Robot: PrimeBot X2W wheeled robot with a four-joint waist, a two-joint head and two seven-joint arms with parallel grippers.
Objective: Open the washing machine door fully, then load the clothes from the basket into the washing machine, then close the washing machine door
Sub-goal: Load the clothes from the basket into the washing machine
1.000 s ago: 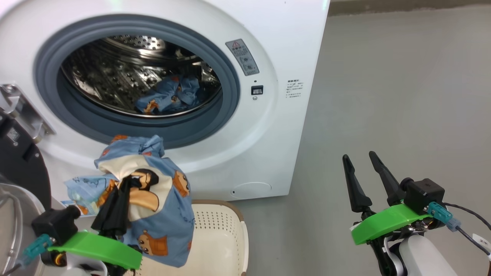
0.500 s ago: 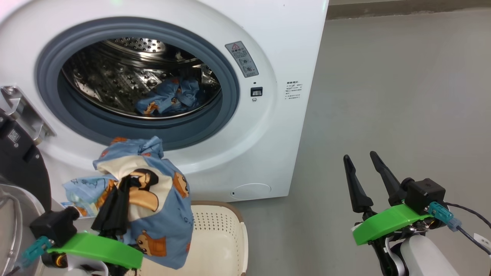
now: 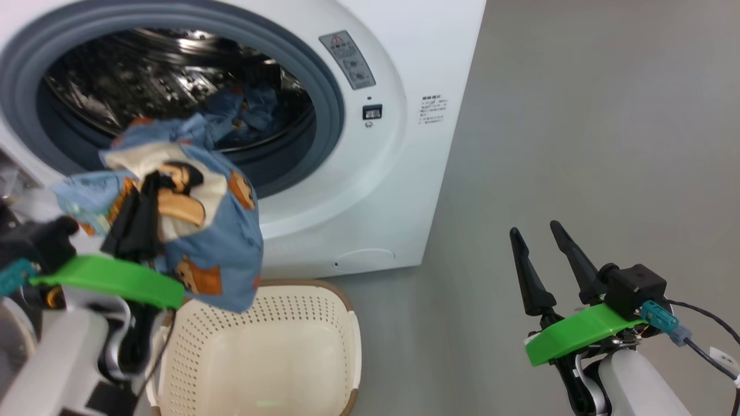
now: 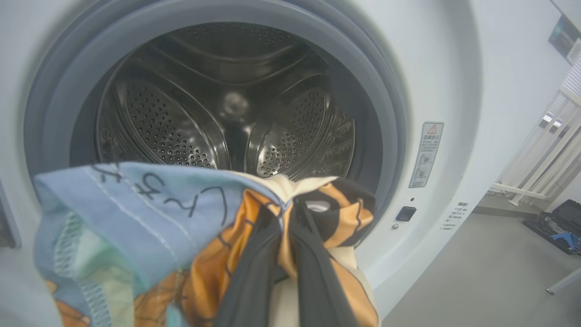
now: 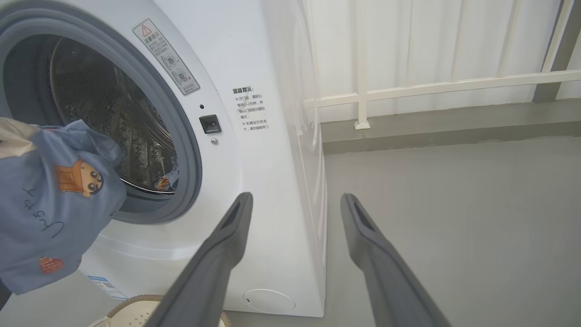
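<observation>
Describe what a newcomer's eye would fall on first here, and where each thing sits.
First comes the blue cartoon-print garment bunched in the shut left gripper, held up before the open mouth of the washing machine. Behind it gleams the steel drum, with more blue clothes lying inside. Below, the cream basket sits on the floor.

A laundry area, with washing machine (image 3: 399, 190) and basket (image 3: 289, 312).
</observation>
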